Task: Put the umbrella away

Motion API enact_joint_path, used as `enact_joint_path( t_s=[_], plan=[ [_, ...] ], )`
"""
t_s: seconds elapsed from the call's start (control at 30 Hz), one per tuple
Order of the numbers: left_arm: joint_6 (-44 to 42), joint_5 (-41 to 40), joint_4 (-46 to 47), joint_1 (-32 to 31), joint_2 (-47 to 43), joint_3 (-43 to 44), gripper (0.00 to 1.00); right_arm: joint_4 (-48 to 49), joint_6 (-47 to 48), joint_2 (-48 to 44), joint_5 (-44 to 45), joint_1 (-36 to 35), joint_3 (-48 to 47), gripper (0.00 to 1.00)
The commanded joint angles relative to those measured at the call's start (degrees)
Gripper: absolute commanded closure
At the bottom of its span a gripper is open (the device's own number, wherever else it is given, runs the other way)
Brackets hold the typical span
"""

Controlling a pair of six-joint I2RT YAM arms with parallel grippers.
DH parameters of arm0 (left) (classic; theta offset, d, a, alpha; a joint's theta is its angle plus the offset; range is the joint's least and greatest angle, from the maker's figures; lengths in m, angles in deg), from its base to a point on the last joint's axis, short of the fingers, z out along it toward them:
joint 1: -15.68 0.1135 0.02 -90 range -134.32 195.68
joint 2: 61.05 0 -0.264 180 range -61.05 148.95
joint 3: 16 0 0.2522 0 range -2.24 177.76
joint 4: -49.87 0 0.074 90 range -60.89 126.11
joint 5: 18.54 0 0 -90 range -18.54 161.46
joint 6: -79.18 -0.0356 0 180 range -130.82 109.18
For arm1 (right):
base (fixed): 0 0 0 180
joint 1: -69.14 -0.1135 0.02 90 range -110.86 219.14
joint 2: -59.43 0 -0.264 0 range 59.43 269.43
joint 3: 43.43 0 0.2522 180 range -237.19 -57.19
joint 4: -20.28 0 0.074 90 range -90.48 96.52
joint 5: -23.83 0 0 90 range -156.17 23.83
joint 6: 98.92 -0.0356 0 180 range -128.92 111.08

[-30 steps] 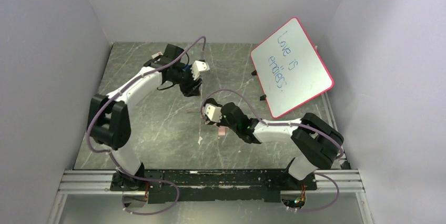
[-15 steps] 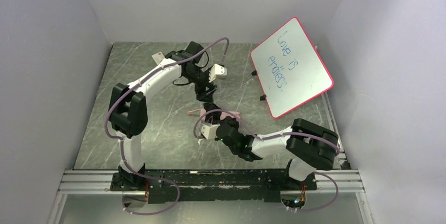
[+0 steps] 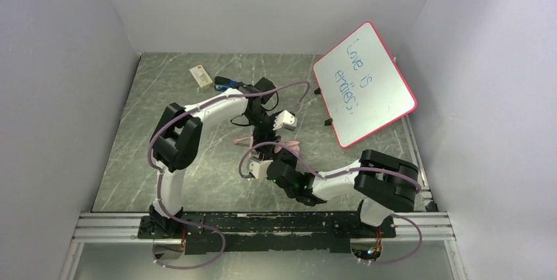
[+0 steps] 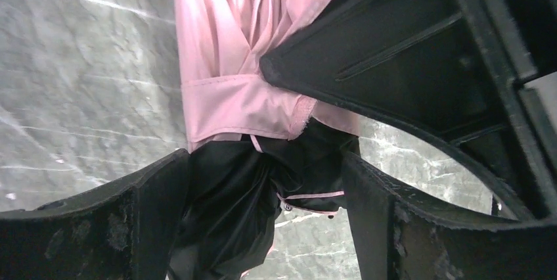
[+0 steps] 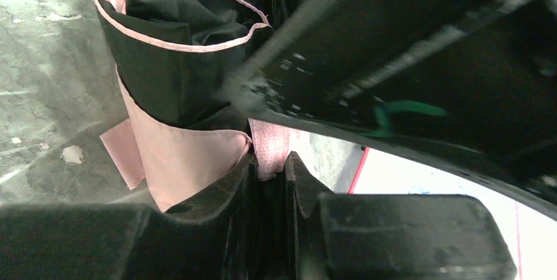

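The umbrella [image 3: 289,145] lies folded at the table's middle, mostly hidden under both grippers. In the left wrist view its pale pink fabric [image 4: 223,96] is above and its black fabric below. My left gripper [image 3: 264,132] is open around the bunched fabric, which fills the gap between the fingertips [image 4: 266,162]. My right gripper [image 3: 270,157] is shut on the umbrella's pink strap [image 5: 266,142], just beside the black and pink bundle [image 5: 177,83]. The shaft and handle are hidden.
A pink-framed whiteboard [image 3: 363,93] leans at the right back. A small white box [image 3: 201,75] and a blue object [image 3: 222,83] lie at the back left. White walls close in the marble table [image 3: 164,162]. The two wrists are crowded together.
My left arm has swung right and nearer, from the back middle to just behind the right gripper. My right gripper has drawn back toward the near edge.
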Motion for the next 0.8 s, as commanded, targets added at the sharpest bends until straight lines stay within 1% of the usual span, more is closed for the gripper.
enact_joint_path(
  t_s=[0.0, 0.2, 0.27, 0.3, 0.37, 0.5, 0.57, 0.63, 0.7, 0.73, 0.77],
  plan=[
    [-2.7, -1.03, 0.1, -0.01, 1.7, -2.54, 0.13, -2.76, -1.98, 1.45, -2.68, -1.24, 1.1, 0.79],
    [-3.43, -1.45, 0.87, -0.58, 3.82, -6.11, 0.15, -2.43, -2.28, 1.0, -2.24, -1.44, 1.18, 0.78],
    [-3.34, -2.08, 1.45, -0.72, 4.48, -6.98, 0.17, -2.32, -2.63, 0.61, -2.19, -1.59, 1.18, 0.78],
    [-3.28, -2.29, 1.65, -0.76, 4.86, -7.11, 0.2, -2.25, -2.82, 0.41, -2.19, -1.52, 1.18, 0.78],
    [-3.06, -2.91, 1.58, -0.85, 5.97, -6.97, 0.3, -2.23, -3.15, 0.04, -2.19, -1.58, 0.99, 0.79],
    [-3.48, -4.78, -0.57, -0.85, 8.98, -5.58, 0.56, -1.22, -4.3, -0.92, -2.57, -1.57, 0.83, 0.8],
    [-3.77, -5.48, -1.03, -0.85, 9.74, -5.55, 0.66, -0.82, -4.87, -1.58, -2.59, -1.59, 0.83, 0.81],
    [-3.62, -6.11, -0.35, -0.81, 9.81, -6.37, 0.73, -0.7, -5.85, -2.99, -2.63, -1.59, 0.85, 0.8],
    [-3.29, -6.77, 0.57, -0.85, 9.71, -6.98, 0.8, -1.3, -7.94, -4.94, -2.9, -1.54, 0.63, 0.74],
    [-3.07, -7.22, 0.96, -0.83, 9.72, -7.24, 0.86, -1.61, -9.3, -6.47, -3.05, -1.48, 0.53, 0.68],
    [-2.8, -7.63, 1.39, -0.85, 9.84, -7.4, 0.89, -1.87, -10.96, -8.15, -3.11, -1.5, 0.44, 0.63]
  ],
)
